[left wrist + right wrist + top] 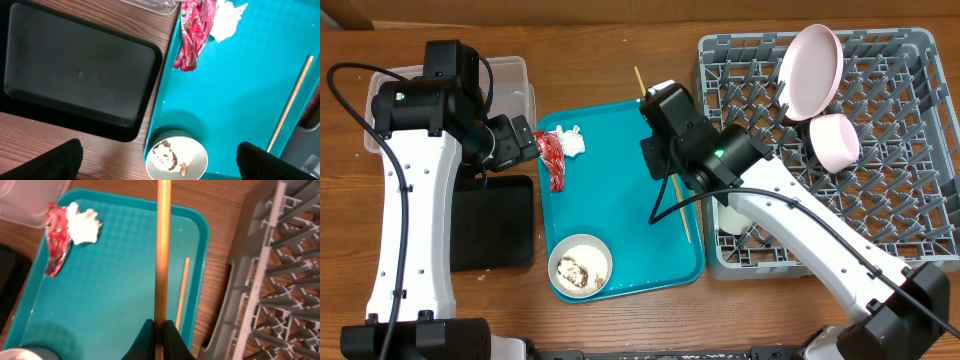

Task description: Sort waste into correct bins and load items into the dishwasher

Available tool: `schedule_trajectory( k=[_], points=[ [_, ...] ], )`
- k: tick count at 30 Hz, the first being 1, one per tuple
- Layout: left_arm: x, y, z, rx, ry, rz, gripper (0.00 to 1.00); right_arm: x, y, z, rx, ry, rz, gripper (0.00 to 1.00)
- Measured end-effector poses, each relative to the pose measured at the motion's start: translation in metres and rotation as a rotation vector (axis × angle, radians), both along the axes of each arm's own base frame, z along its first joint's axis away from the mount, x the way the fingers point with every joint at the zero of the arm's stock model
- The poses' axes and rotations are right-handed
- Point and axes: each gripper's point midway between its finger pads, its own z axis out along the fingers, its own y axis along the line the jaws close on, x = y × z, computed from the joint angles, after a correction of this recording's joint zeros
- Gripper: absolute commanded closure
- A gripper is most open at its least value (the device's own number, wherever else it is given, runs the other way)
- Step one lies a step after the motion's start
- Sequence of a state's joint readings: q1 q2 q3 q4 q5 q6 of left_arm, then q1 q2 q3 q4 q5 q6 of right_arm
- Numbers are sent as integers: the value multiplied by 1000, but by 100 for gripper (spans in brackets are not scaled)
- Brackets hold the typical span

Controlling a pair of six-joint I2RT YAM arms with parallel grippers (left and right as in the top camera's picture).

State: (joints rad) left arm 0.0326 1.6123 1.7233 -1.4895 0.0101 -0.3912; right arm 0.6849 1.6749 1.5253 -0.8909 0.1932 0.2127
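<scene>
The right end effector is pinched shut on one thin wooden chopstick, whose long free end juts out over the teal plastic serving tray. I'd carry it slowly across to the grey lattice-sided dish rack, keep that free end from knocking the pegs, and lay it lengthwise between them. Its twin lies on the tray near the right rim. The left end effector hangs wide open and empty above the tray's left edge. From above, the arm hides the grip itself and much of a small white cup. I can't tell how far the stick runs behind the fingers.
</scene>
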Motion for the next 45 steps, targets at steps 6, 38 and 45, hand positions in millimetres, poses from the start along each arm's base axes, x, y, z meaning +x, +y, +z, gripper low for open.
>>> schedule_trajectory(
  k=[6,38,45],
  points=[
    [0,0,0,0,0,0,0,23,-39,0,-5,-6,-152,96],
    [0,0,0,0,0,0,0,86,-115,-72,-4,125,-262,37],
    [0,0,0,0,0,0,0,78,-126,-74,-75,156,-261,28]
  ],
)
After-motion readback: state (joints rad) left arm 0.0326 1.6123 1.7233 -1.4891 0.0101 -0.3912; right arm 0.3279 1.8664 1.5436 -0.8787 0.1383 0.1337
